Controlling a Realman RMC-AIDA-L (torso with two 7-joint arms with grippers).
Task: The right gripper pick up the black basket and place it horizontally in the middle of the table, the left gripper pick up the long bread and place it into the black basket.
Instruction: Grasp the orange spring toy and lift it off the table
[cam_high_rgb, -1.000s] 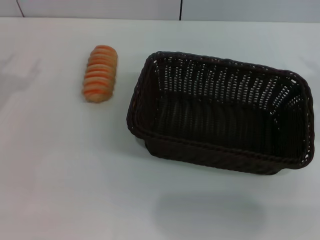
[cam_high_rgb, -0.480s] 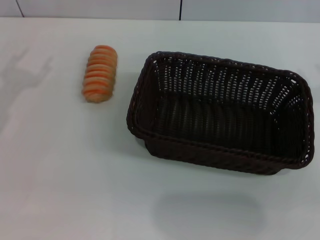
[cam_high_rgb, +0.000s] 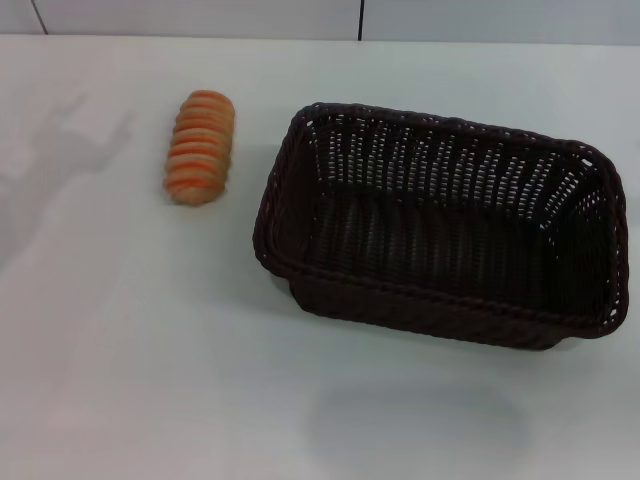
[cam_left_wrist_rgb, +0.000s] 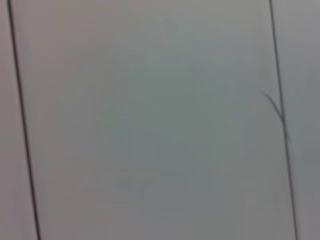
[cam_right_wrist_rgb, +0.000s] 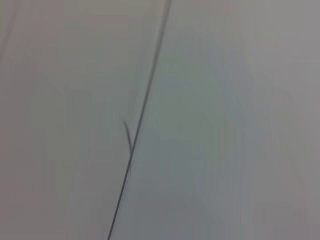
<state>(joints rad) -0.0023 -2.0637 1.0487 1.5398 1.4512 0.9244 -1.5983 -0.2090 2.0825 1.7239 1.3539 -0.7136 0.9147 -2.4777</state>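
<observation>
Nothing moved; long bread (cam_high_rgb: 200, 147) beside black basket (cam_high_rgb: 440, 240); tools unseen, state unknown.

One black basket (cam_high_rgb: 440, 240), one long bread (cam_high_rgb: 200, 146), one table (cam_high_rgb: 130, 350).

**White counter with a basket and a loaf**

The counter (cam_high_rgb: 150, 360) is plain, smooth and white, and fills almost the whole head view. The black basket (cam_high_rgb: 445, 240) sits on it at centre right, open side up, empty. The long bread (cam_high_rgb: 200, 147) lies on the counter at upper left, near the basket's left end but apart from it.
</observation>
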